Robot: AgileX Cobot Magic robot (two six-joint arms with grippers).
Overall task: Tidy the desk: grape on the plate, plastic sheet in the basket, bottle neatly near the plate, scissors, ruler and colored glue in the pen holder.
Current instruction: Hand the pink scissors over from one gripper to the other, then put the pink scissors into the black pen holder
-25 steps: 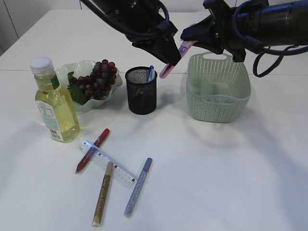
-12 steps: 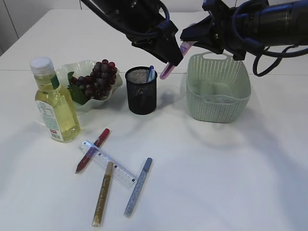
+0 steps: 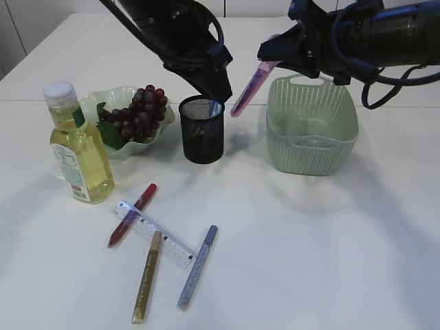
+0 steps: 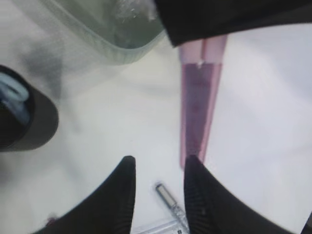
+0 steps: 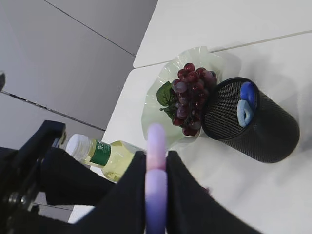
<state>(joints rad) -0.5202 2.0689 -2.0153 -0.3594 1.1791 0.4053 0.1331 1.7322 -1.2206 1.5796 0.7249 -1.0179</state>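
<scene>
My right gripper (image 3: 269,56) is shut on the top end of a purple glue pen (image 3: 247,89), which hangs slanted between the black mesh pen holder (image 3: 202,134) and the green basket (image 3: 313,130). The right wrist view shows the gripper (image 5: 156,168) clamped on the pen (image 5: 156,141). My left gripper (image 3: 221,91) is open and empty just left of the pen, above the holder's rim; in the left wrist view the gripper (image 4: 160,170) has its right finger next to the pen's tip (image 4: 197,107). Blue scissors (image 3: 216,104) stand in the holder. A clear ruler (image 3: 155,234) lies at the front.
Grapes (image 3: 141,110) lie on the pale green plate (image 3: 103,102). A bottle of yellow liquid (image 3: 79,148) stands in front of the plate. Red (image 3: 133,213), gold (image 3: 147,275) and blue-grey (image 3: 198,267) glue pens lie around the ruler. Clear plastic (image 4: 131,7) lies in the basket.
My left gripper has let go of the purple glue pen's lower end and moved left toward the pen holder. The right gripper still holds the pen in the same place.
</scene>
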